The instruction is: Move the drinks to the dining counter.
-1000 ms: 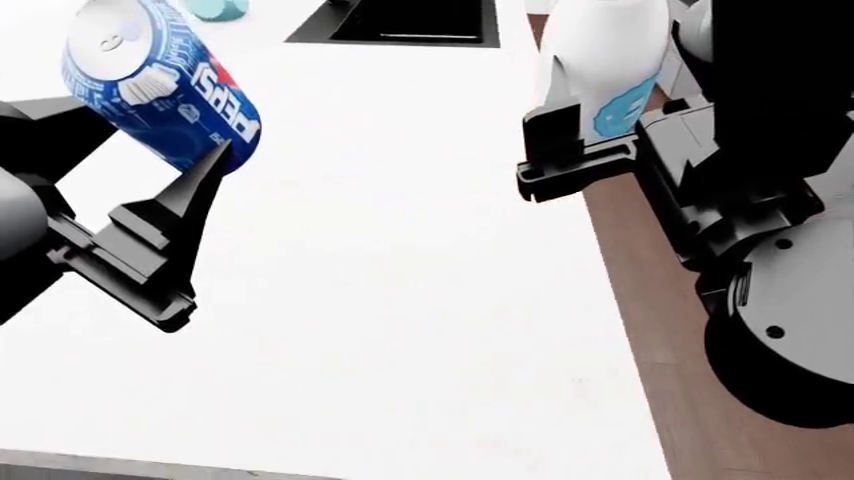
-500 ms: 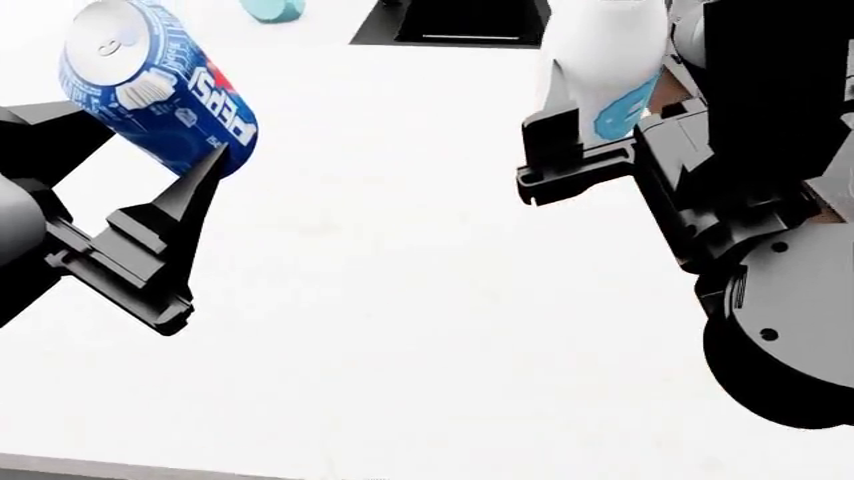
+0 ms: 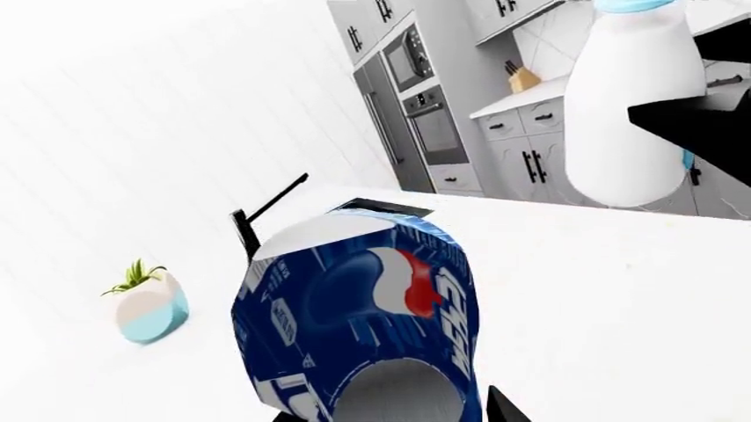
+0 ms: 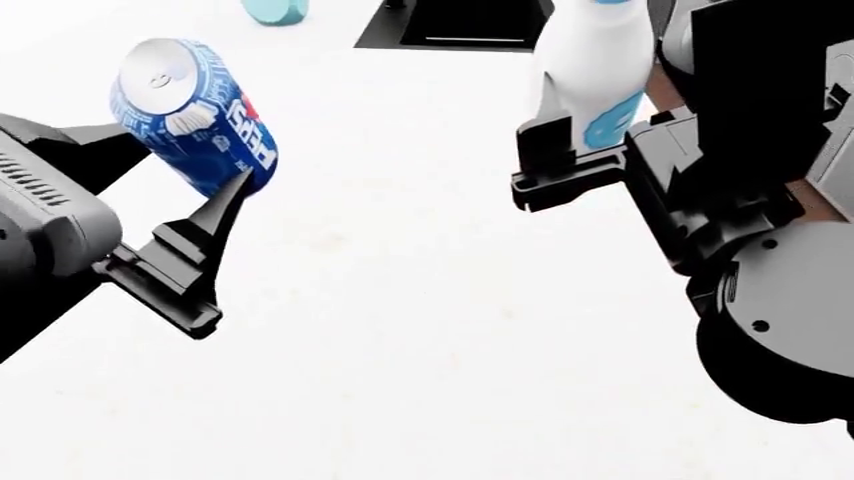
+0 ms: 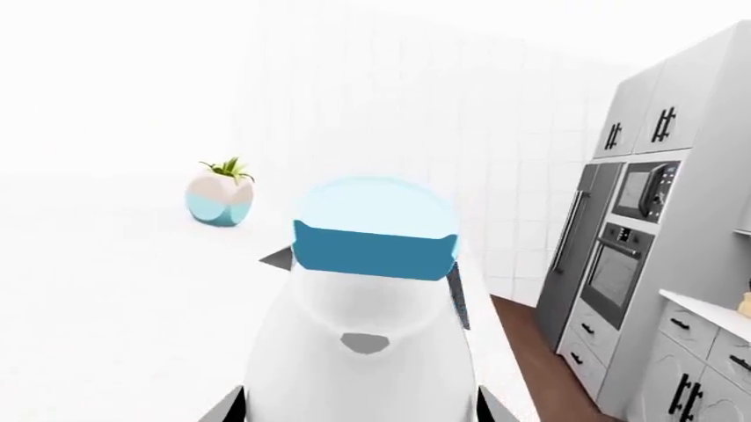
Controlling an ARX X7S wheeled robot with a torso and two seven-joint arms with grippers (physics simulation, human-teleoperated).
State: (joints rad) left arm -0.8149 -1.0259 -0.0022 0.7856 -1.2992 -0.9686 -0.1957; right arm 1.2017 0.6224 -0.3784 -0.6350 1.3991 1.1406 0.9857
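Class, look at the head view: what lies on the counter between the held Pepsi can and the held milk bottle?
Nothing: between the Pepsi can and the milk bottle there is only bare white dining counter.

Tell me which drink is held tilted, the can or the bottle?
The Pepsi can, in the left gripper: its silver top leans sideways. The milk bottle in the right gripper stands upright.

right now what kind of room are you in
A home kitchen, by the look of it: a white counter with a black sink set in it, a built-in oven with a microwave above, and grey cabinets along the wall.
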